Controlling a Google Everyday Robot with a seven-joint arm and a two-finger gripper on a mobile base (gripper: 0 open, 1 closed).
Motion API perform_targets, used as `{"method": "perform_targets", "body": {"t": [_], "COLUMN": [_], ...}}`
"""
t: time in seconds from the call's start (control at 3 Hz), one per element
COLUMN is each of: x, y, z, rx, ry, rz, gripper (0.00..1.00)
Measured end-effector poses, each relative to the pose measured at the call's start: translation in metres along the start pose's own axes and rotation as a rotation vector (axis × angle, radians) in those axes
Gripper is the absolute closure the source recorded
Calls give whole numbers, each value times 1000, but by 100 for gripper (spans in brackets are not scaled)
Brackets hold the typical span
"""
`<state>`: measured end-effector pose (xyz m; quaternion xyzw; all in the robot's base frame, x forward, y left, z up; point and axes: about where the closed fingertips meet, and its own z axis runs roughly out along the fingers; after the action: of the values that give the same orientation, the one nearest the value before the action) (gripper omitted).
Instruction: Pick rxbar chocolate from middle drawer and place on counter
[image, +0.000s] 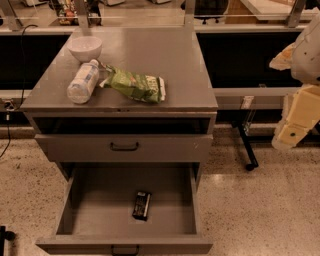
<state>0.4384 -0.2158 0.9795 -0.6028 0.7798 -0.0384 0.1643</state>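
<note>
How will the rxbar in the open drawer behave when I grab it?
The rxbar lies flat on the drawer floor, so it probably won't roll or tip, but may slide if nudged. Small and thin, it is likely light and fairly stiff. The gripper hangs at right, apart from it.

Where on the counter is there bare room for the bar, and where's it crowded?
The counter is bare on its right side, from the green bag to the right edge, and behind the bag to the back edge. The left is crowded: bowl, bottle, bag. The claw hangs off to the right of the counter.
</note>
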Motion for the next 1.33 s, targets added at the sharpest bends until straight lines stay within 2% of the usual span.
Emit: {"method": "perform_targets", "body": {"t": [0.33, 0.67, 1.0, 1.33], "x": [0, -12, -36, -42], "y": [0, 1, 19, 20], "z": [0, 22, 41, 60], "rx": [0, -4, 24, 45], "ry": [0, 2, -22, -34], "rz": [0, -58, -161, -175], "gripper": [0, 0, 0, 0]}}
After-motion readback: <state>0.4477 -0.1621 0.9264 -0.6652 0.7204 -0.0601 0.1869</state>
